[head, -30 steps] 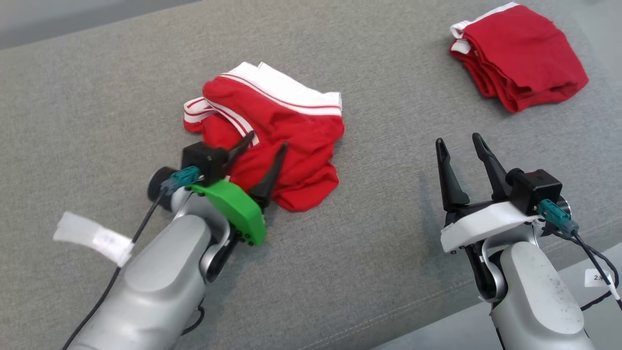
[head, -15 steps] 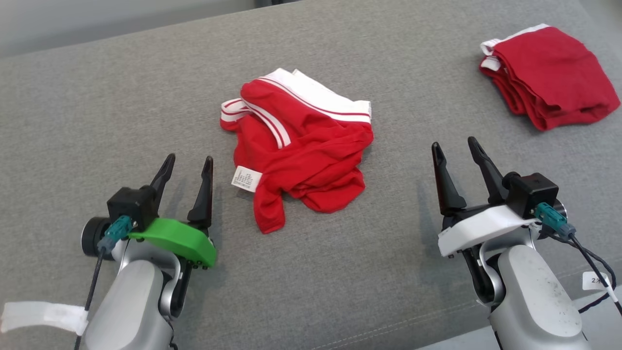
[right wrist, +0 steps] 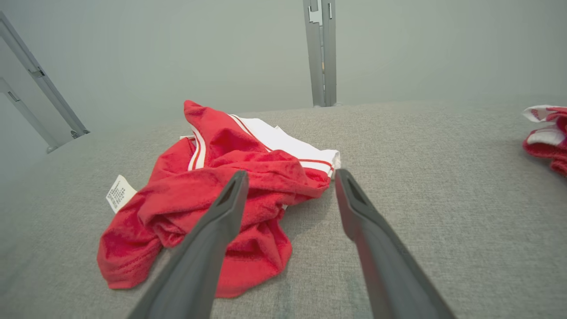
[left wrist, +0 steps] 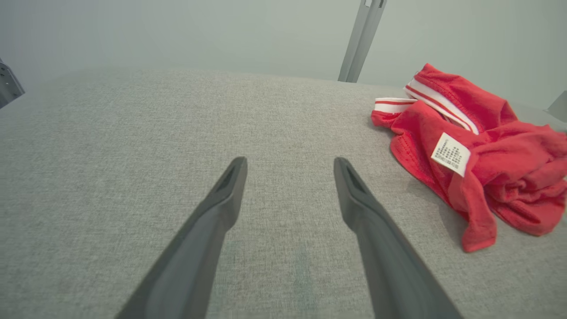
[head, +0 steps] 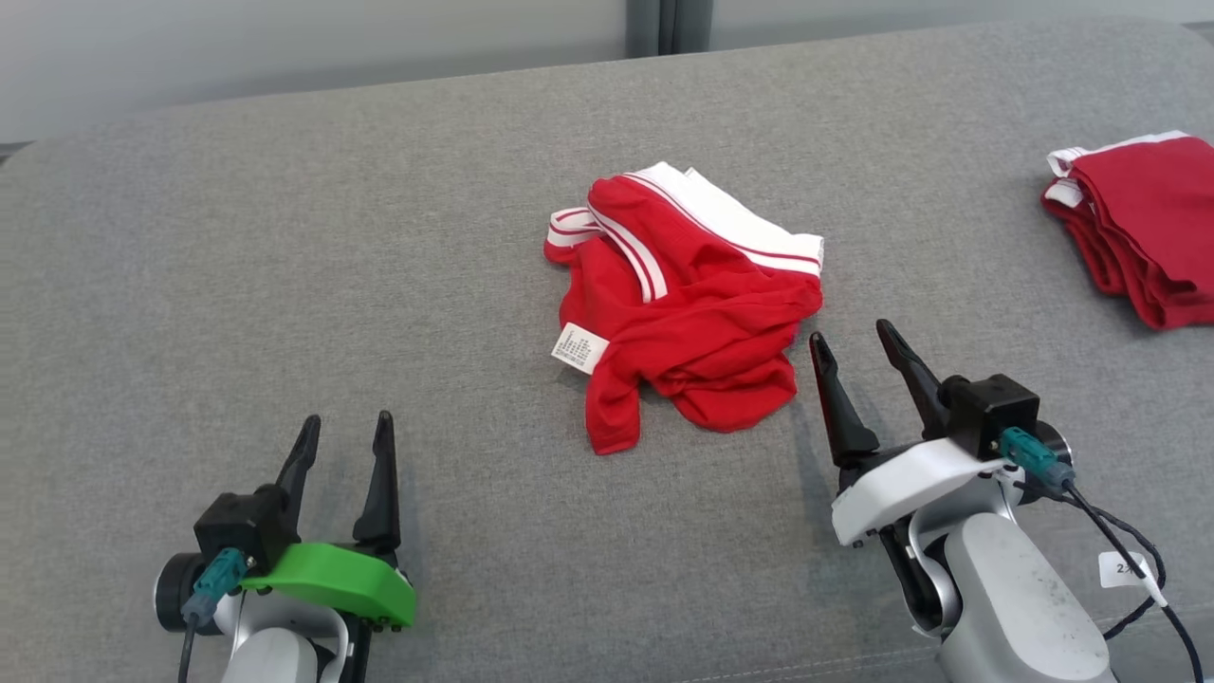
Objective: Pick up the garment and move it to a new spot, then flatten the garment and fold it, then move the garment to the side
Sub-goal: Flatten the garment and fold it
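Note:
A crumpled red garment (head: 688, 308) with white striped bands and a white label lies in a heap on the grey cushion. The left wrist view has that garment (left wrist: 478, 155) at its right, and the right wrist view has the garment (right wrist: 221, 199) just ahead, left of centre. My left gripper (head: 343, 432) stands open at the lower left, well clear of the cloth, with nothing between its fingers. Close to the heap's right edge, my right gripper (head: 852, 340) is open too, apart from the cloth.
A folded stack of red garments (head: 1138, 223) with white trim sits at the far right of the grey cushion (head: 285, 285); its edge (right wrist: 547, 135) shows in the right wrist view. A pale wall with a grey metal post (head: 669, 24) runs behind.
My left gripper has pulled back from the garment toward the lower left, leaving it on the cushion. The head camera has shifted, so the whole scene sits further right and lower.

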